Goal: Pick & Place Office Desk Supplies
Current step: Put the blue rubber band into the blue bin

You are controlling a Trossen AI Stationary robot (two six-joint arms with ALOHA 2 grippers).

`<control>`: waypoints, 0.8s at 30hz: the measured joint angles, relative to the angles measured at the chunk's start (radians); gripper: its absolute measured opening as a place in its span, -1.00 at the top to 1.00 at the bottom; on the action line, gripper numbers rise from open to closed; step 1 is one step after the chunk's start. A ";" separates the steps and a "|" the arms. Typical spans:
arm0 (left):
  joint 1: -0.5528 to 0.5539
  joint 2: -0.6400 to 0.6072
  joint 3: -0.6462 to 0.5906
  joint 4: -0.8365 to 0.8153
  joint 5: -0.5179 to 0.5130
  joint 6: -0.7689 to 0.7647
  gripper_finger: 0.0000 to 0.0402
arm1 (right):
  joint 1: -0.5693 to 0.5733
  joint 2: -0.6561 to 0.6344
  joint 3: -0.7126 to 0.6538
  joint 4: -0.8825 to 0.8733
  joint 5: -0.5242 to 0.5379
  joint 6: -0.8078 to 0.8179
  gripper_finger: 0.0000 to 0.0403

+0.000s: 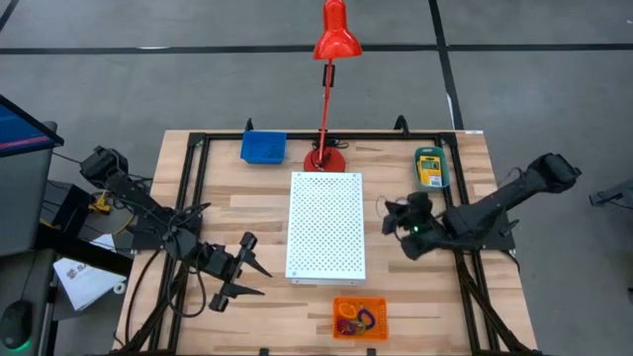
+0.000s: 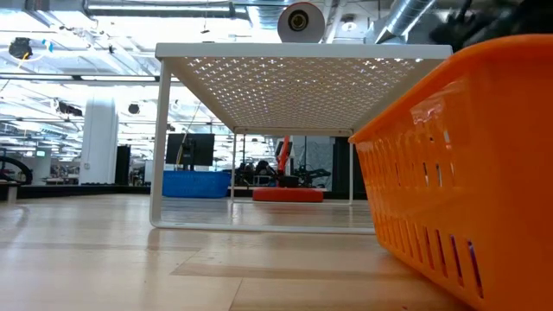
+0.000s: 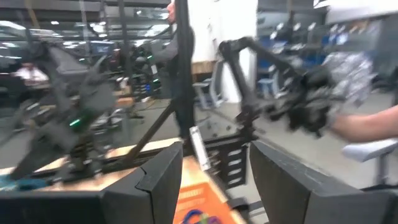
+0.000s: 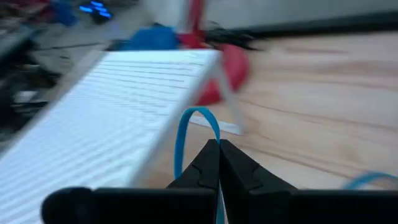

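My right gripper (image 1: 391, 220) hovers just right of the white perforated board (image 1: 326, 225), shut on a thin blue loop (image 4: 186, 124). My left gripper (image 1: 242, 269) stands open with nothing between its fingers, left of the board's near corner. An orange tray (image 1: 359, 318) holding purple and orange loops sits on the table near the front edge, and also shows in the left wrist view as the orange tray (image 3: 198, 202). A blue tray (image 1: 263, 146) sits at the back. A yellow-and-green crayon box (image 1: 428, 164) lies in a teal tray at the far right. My right gripper pinches the blue loop's strand (image 4: 214, 138) between its two shut fingertips. The fingers slant downward toward the board. The free bow of the loop (image 4: 180, 134) arches beyond the fingertips, lifted clear of the table.
A red desk lamp (image 1: 333, 40) stands with its base (image 1: 324, 158) behind the board. The board stands on legs (image 2: 157, 173) above the table. Bare wood lies between the board and the crayon box, and left of the board.
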 joint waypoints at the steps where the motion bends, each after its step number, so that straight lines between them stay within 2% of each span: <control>1: 0.000 0.007 0.000 -0.005 -0.021 0.018 0.10 | 0.029 -0.006 0.007 0.023 0.025 -0.032 1.00; 6: 0.014 0.060 0.001 0.009 -0.048 0.096 0.10 | 0.151 -0.013 0.090 0.126 0.146 -0.208 1.00; 11: 0.039 0.133 0.030 0.041 -0.063 0.178 0.10 | 0.245 0.054 0.168 0.462 0.184 -0.628 1.00; 13: 0.045 0.174 0.050 0.049 -0.078 0.209 0.10 | 0.275 0.107 0.206 0.629 0.185 -0.828 1.00; 16: 0.061 0.239 0.100 0.074 -0.082 0.228 0.10 | 0.307 0.208 0.269 0.792 0.186 -1.067 1.00; 19: 0.076 0.297 0.153 0.071 -0.081 0.233 0.10 | 0.331 0.318 0.363 0.865 0.185 -1.245 1.00; 24: 0.080 0.384 0.231 0.069 -0.082 0.290 0.10 | 0.340 0.529 0.542 0.869 0.189 -1.477 1.00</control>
